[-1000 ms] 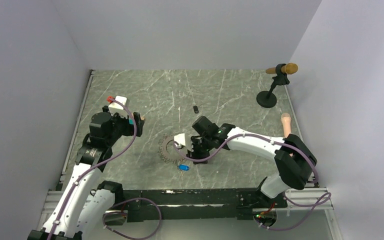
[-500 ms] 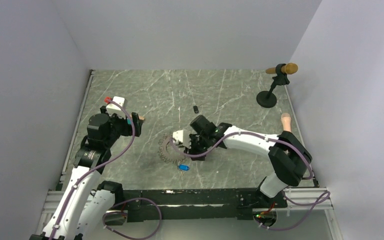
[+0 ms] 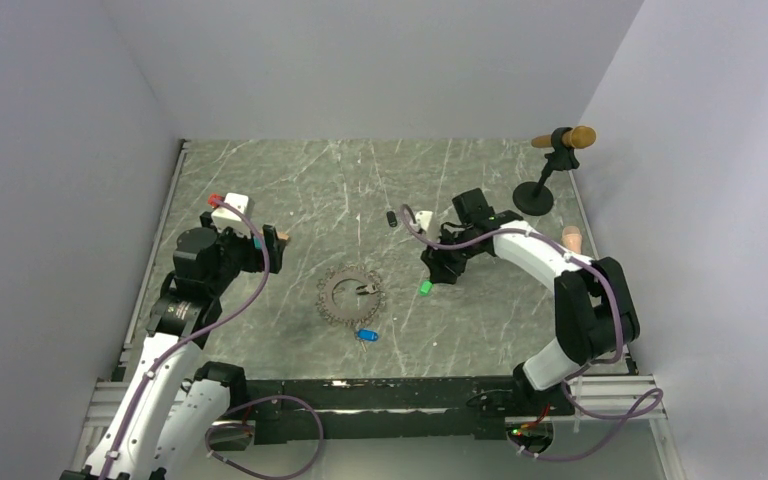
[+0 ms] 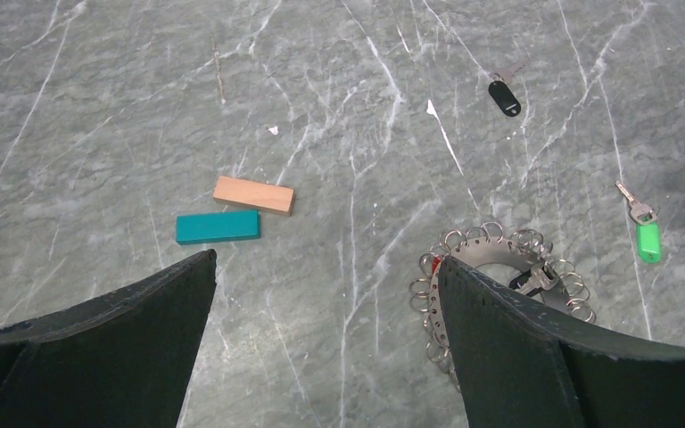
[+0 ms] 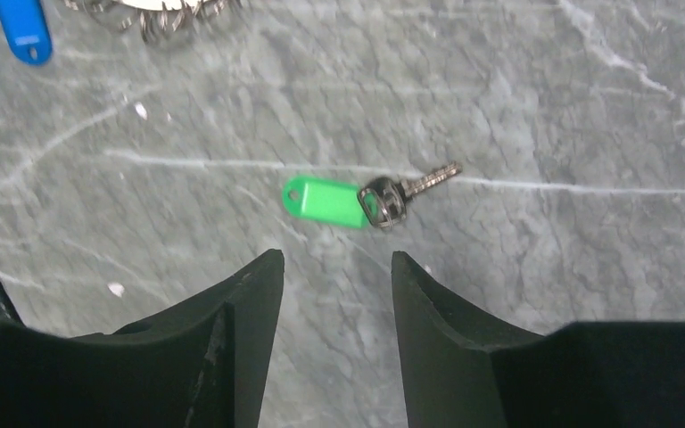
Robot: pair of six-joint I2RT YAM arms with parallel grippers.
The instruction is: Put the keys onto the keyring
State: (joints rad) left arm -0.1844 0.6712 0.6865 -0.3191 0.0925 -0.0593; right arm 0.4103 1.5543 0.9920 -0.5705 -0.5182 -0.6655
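The keyring (image 3: 350, 296), a dark ring fringed with small rings, lies flat on the marble table. It also shows in the left wrist view (image 4: 499, 259), partly behind a finger. The blue key (image 3: 366, 335) lies just in front of it. The green key (image 3: 425, 288) lies to its right, alone on the table, and shows in the right wrist view (image 5: 325, 201). My right gripper (image 5: 336, 259) is open and empty, hovering just short of the green key. My left gripper (image 4: 325, 260) is open and empty, held above the table left of the keyring.
A teal block (image 4: 218, 226) and a tan block (image 4: 252, 194) lie side by side below the left gripper. A small black-tagged key (image 3: 392, 218) lies behind the keyring. A black stand holding a tan-tipped rod (image 3: 550, 170) is at the back right. Walls enclose the table.
My right arm has swung away from the keyring, to the right and back. The green key, hidden before, now lies exposed right of the ring. The left arm has barely moved.
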